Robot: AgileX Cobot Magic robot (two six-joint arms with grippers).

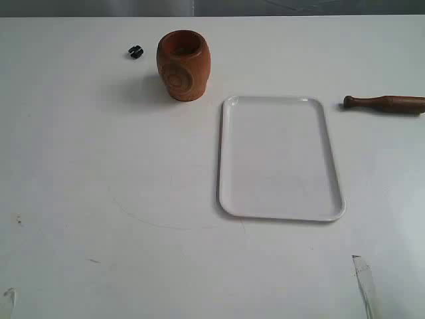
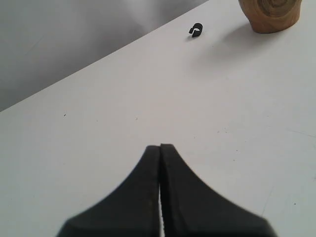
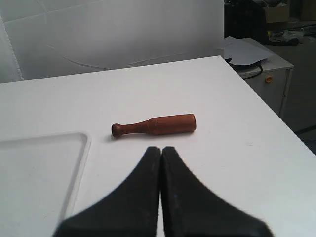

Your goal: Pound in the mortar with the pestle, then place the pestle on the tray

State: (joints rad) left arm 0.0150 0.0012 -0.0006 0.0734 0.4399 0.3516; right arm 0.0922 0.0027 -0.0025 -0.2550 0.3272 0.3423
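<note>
You face a plain white table with a pale wall behind it. Off its edge, on the right arm's side, stands a low cabinet. The mortar stands upright well ahead of your left gripper, with a tiny black object near it. The white tray lies flat beside your right gripper. The pestle lies on its side on the table just ahead of that gripper, apart from the tray. Both grippers hover above the table, fingers pressed together, holding nothing.
</note>
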